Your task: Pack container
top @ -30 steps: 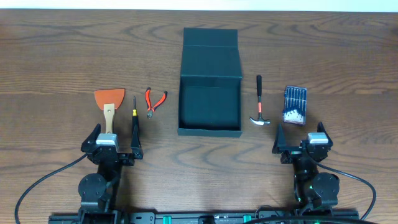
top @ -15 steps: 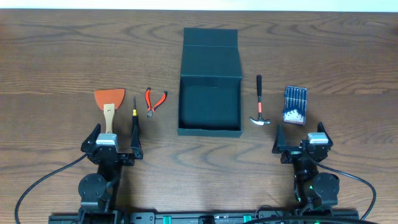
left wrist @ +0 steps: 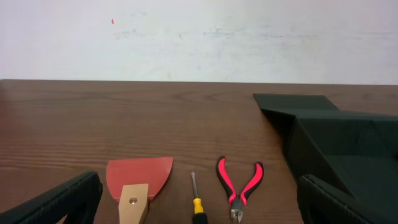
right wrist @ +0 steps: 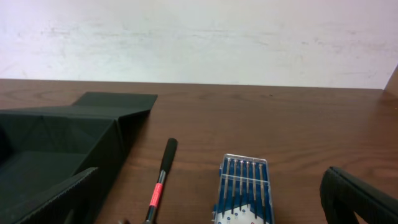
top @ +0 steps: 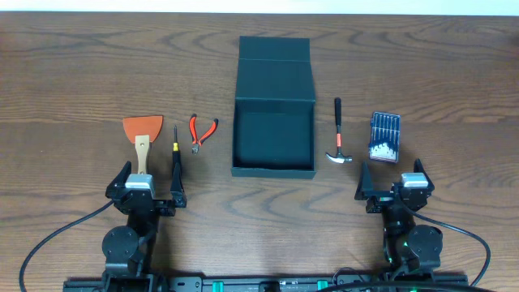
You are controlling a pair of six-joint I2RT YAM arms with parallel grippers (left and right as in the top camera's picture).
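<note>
Grippers: left gripper [top: 151, 172] and right gripper [top: 393, 174] stood with jaws wide apart, both empty.
Container place: container [top: 273, 139] sat mid-table between pliers [top: 203, 130] and hammer [top: 339, 136], lid folded back.
Handling: probably light, stiff card that dents; best pinched at a side wall's rim.
Surface: matte teal-green, plain, square-cornered.

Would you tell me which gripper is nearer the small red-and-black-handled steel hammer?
Right. The right gripper sits open just near-side and right of the hammer; the left gripper is across the dark teal-green square box.
</note>
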